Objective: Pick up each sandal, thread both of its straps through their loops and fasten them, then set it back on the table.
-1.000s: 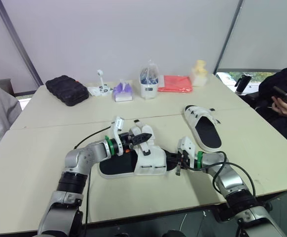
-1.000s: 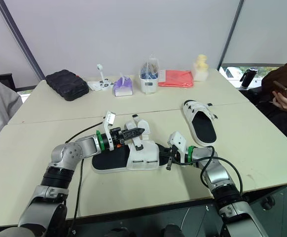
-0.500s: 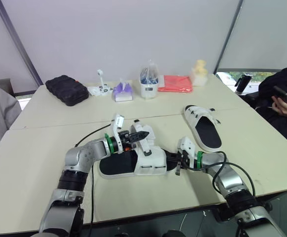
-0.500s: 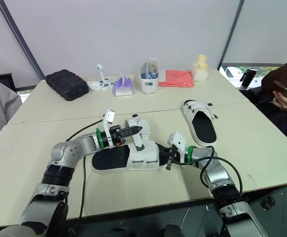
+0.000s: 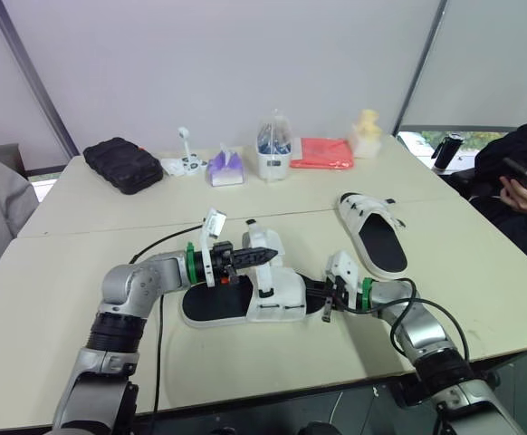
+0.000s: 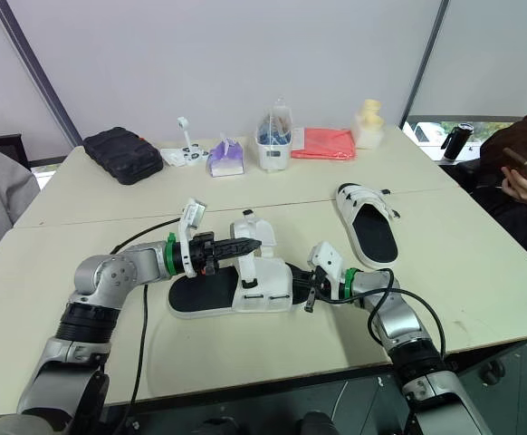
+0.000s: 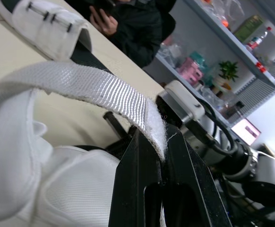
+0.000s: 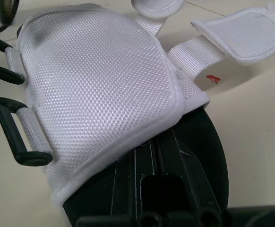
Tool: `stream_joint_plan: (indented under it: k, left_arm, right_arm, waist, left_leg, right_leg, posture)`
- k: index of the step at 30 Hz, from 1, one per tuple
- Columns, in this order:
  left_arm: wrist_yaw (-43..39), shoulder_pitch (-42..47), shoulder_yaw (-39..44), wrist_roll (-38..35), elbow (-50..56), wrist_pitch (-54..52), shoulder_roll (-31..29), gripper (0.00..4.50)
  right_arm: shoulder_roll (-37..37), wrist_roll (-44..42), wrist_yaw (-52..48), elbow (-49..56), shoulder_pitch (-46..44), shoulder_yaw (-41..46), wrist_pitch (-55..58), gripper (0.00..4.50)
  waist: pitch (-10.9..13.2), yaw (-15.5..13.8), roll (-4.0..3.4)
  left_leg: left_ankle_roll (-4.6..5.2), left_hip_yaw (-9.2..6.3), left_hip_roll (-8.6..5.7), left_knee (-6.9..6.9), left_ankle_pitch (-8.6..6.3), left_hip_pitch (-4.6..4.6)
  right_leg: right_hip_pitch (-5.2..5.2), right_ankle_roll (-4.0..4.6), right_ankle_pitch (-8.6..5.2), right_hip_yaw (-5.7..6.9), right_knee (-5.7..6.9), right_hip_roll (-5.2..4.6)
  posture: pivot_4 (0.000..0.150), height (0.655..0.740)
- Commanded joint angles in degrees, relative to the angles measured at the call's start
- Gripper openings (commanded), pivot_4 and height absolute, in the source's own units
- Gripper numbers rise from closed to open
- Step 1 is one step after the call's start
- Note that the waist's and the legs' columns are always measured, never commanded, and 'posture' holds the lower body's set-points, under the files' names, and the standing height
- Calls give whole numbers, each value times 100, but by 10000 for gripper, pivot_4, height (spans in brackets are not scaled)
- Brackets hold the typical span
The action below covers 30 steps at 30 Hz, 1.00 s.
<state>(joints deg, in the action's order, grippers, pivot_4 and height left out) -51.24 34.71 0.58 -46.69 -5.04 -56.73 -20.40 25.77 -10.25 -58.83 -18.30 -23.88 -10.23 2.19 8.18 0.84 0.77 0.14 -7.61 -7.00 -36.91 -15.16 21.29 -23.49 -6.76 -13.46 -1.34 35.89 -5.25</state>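
Observation:
A white sandal with a black sole (image 5: 245,304) lies on the table in front of me, its straps loose. My left gripper (image 5: 262,256) hovers just above its upper, shut on the end of one white woven strap (image 7: 104,94), which it holds lifted off the shoe. My right gripper (image 5: 318,295) is at the sandal's right end, shut on the black sole (image 8: 194,142); the right wrist view shows the white mesh upper (image 8: 99,90), two black loops (image 8: 14,137) and a free strap tab (image 8: 241,35). A second sandal (image 5: 372,231) rests farther right on the table.
Along the table's far side stand a black pouch (image 5: 122,164), a purple tissue pack (image 5: 225,169), a clear container (image 5: 273,154), a red cloth (image 5: 322,153) and a yellow object (image 5: 367,133). A person holding a phone (image 5: 526,181) sits at the right edge.
My left arm has swung outward to the left and its wrist has drawn back a little, and its gripper has closed on the strap. The right gripper and sandal have stayed put.

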Motion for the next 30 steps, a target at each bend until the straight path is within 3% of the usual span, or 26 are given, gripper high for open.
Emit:
stream_joint_plan:
  k: [1, 11, 18, 30]
  left_arm:
    - [-75, -74, -98, 13, 319, 40, 17, 488]
    - [-47, -155, -255, 300, 294, 260, 63, 488]
    - [166, 154, 359, -353, 177, -264, 250, 488]
    - [-96, 7, -67, 104, 201, -1, 15, 488]
  right_arm:
    - [-48, 184, 46, -98, 153, -165, 181, 0]
    - [-51, 165, 98, 13, 214, -162, 252, 0]
    - [-66, 167, 121, 0, 214, -163, 257, 0]
    - [-106, 168, 139, -22, 208, -160, 242, 0]
  waist:
    - [0, -1, 0]
    - [2, -1, 0]
    - [5, 1, 2]
    - [6, 12, 0]
  left_leg:
    - [0, 0, 0, 1, 0, 0]
    - [-1, -2, 1, 5, 0, 2]
    - [-1, -5, 3, 7, 0, 3]
    - [-2, -5, 6, 15, -1, 3]
  right_leg:
    - [0, 0, 0, 0, -1, 0]
    - [1, 0, 0, 2, -9, -1]
    - [0, 0, 0, 6, -13, 0]
    - [2, 0, 0, 6, -28, 4]
  posture:
    - [1500, 7400]
    - [1500, 7400]
    - [1500, 7400]
    - [1500, 7400]
